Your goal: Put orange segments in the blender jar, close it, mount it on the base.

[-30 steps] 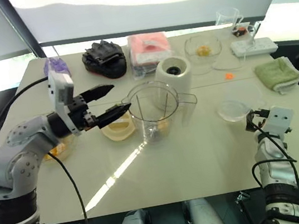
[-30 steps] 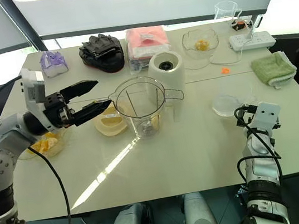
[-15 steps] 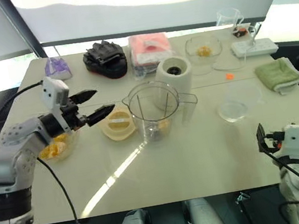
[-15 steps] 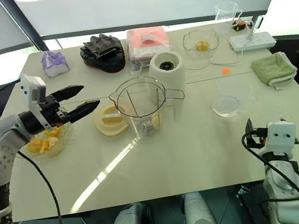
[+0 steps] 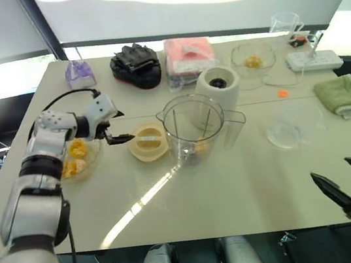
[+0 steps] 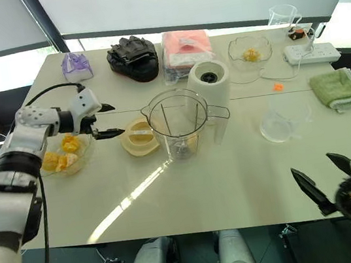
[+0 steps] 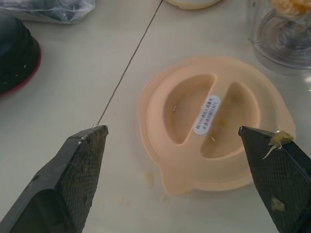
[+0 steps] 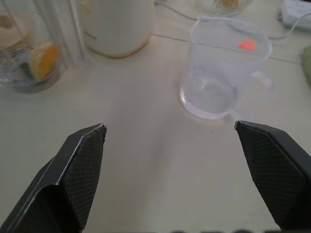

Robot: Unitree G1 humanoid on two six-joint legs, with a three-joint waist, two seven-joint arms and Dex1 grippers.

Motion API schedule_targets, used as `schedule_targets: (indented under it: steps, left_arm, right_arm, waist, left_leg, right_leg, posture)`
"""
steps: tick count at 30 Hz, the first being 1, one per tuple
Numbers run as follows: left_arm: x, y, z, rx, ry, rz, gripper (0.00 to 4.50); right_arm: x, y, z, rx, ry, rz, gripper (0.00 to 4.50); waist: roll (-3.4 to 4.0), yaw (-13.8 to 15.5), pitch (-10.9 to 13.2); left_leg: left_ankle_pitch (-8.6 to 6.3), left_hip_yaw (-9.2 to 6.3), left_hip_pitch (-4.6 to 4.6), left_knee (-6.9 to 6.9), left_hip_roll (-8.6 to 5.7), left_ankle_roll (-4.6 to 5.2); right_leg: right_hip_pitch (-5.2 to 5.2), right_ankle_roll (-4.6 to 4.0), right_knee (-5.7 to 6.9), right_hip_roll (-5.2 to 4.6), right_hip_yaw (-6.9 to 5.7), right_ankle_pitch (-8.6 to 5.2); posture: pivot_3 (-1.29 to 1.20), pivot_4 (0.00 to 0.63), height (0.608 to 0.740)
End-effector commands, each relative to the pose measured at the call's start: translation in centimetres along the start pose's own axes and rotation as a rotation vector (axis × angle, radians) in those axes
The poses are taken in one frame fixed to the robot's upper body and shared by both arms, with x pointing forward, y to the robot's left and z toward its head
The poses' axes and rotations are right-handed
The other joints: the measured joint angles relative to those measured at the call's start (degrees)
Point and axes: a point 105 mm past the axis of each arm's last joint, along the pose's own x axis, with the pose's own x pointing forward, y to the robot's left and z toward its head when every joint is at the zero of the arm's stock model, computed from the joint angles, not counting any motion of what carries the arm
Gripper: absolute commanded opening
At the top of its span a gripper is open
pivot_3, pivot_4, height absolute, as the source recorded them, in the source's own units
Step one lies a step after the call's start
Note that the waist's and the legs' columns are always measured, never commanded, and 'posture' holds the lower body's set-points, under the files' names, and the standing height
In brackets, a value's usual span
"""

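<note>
Blender jar (image 5: 193,129) contents blurry, perhaps orange segments (image 8: 43,60), left gripper (image 7: 187,145) wide over lid (image 7: 214,121), right gripper (image 8: 184,141) wide, empty

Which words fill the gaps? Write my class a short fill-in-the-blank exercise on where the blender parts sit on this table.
1. The blender jar stands on the table directly in front of the white ____.
2. The flat cream lid lies on the table, not on the ____.
3. The left gripper hangs above the lid with its jaws ____.
4. The glass bowl at the table's left side holds orange ____.

Missing words: base; jar; open; segments
</note>
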Motion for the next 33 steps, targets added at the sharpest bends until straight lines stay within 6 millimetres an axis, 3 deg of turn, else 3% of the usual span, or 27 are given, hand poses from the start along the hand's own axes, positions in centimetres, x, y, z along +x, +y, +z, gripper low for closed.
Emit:
schedule_targets:
  steps: [1, 7, 12, 21, 24, 30, 31, 33]
  left_arm:
    - [0.1, 0.2, 0.5, 0.076, 0.043, -0.046, 4.5]
    - [1.8, -1.0, 1.7, 0.136, 0.113, -0.186, 4.5]
    - [3.1, -1.3, 1.7, 0.124, 0.133, -0.18, 4.5]
    - [6.3, -2.9, 0.4, 0.044, 0.194, -0.147, 4.5]
    - [6.9, -3.4, -0.5, 0.024, 0.235, -0.146, 3.65]
    - [7.5, -4.8, -2.6, -0.027, 0.304, -0.158, 0.56]
    - [7.6, -4.9, -2.8, -0.033, 0.306, -0.157, 0.23]
    - [7.7, -5.0, -2.9, -0.04, 0.302, -0.148, 0.25]
  right_arm:
    - [-1.1, 0.7, 2.4, 0.01, -0.038, 0.071, 4.47]
    - [-0.1, 3.9, 7.0, 0.063, -0.206, 0.233, 4.47]
    - [0.6, 6.2, 8.1, 0.064, -0.222, 0.301, 4.47]
    - [0.8, 7.1, 8.0, 0.101, -0.213, 0.284, 4.47]
    - [0.7, 7.1, 7.7, 0.107, -0.194, 0.276, 4.5]
    - [0.3, 6.9, 7.5, 0.112, -0.181, 0.266, 4.5]
    - [0.3, 6.9, 7.5, 0.113, -0.18, 0.265, 4.5]
    - [0.2, 6.9, 7.4, 0.112, -0.177, 0.262, 4.5]
  waist:
    - [-0.28, -0.2, -0.1]
    - [-0.39, 0.0, 0.0]
    - [-0.41, 0.2, 0.0]
    - [-0.49, 0.2, -0.1]
    - [-0.5, 0.1, -0.1]
    - [-0.51, 0.1, -0.2]
    - [-0.55, 0.1, -0.3]
    - [-0.58, 0.1, -0.5]
  left_leg:
    - [-0.03, 0.01, 0.0, -0.01, 0.02, 0.05]
    - [-0.11, 0.03, -0.04, -0.05, 0.17, 0.15]
    - [-0.11, -0.04, -0.14, -0.05, 0.14, 0.16]
    - [-0.16, -0.04, -0.33, 0.0, 0.05, 0.26]
    - [-0.16, -0.06, -0.32, 0.0, 0.06, 0.26]
    - [-0.16, -0.04, -0.11, 0.0, 0.08, 0.26]
    - [-0.16, -0.04, 0.01, 0.0, 0.09, 0.26]
    - [-0.16, -0.04, 0.04, 0.0, 0.11, 0.26]
  right_leg:
    - [0.0, 0.0, -0.06, 0.02, -0.01, 0.01]
    - [-0.01, 0.02, -0.17, 0.03, -0.03, 0.02]
    - [-0.01, 0.06, -0.23, 0.02, -0.04, 0.04]
    - [0.0, 0.49, -0.49, -0.06, -0.03, 0.28]
    - [-0.01, 0.51, -0.47, -0.05, -0.03, 0.3]
    - [0.15, 0.5, -0.47, -0.05, -0.02, 0.3]
    - [0.26, 0.36, -0.46, -0.06, -0.02, 0.22]
    - [0.29, 0.34, -0.46, -0.06, -0.02, 0.23]
  posture:
    - [0.0, 0.15, 0.74]
    - [0.0, 0.15, 0.74]
    - [0.0, 0.15, 0.74]
    - [0.0, 0.15, 0.74]
    - [0.0, 0.15, 0.74]
    - [0.0, 0.15, 0.74]
    - [0.0, 0.15, 0.74]
    - [0.0, 0.15, 0.74]
